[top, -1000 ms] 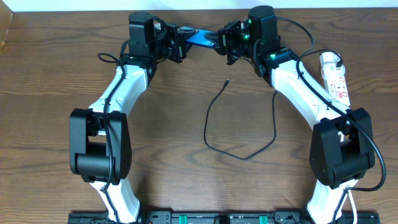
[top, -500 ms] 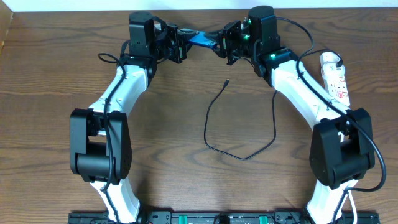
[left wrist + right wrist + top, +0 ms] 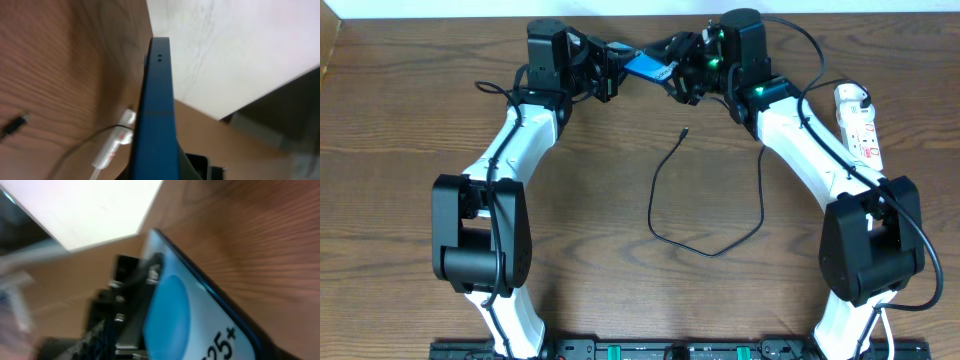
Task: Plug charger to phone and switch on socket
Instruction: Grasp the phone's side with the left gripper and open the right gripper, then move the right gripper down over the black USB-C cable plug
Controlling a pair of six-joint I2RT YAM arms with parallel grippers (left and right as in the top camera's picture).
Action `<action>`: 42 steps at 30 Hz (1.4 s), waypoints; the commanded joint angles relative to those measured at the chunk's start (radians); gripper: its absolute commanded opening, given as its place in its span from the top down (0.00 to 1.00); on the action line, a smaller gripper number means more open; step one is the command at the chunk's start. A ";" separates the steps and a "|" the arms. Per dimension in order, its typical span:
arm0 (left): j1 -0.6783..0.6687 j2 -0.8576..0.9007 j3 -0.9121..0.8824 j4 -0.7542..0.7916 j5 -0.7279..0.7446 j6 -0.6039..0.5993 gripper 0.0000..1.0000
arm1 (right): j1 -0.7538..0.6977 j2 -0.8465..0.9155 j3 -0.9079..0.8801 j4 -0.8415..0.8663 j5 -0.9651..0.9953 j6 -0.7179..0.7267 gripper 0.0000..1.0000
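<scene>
Overhead, the left gripper (image 3: 616, 60) is clenched on one end of the phone (image 3: 642, 67) above the far edge of the table (image 3: 420, 200), the right gripper (image 3: 670, 71) meets its other end, grasp impossible to tell, the charger (image 3: 665, 170) lies looped mid-table and the socket (image 3: 857, 122) far right; the left wrist sees the phone edge-on, the right wrist its lit screen

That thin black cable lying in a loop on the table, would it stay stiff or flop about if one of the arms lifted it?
Probably floppy: the cable lies in a loose, curving loop, so it would likely sag and trail when lifted. It looks very thin, so probably light. Its small plug tip lies free and may swing.
</scene>
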 commanded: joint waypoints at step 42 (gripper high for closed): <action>0.223 -0.024 0.010 -0.204 0.620 0.856 0.93 | 0.022 0.017 0.253 -0.752 0.426 -0.899 0.48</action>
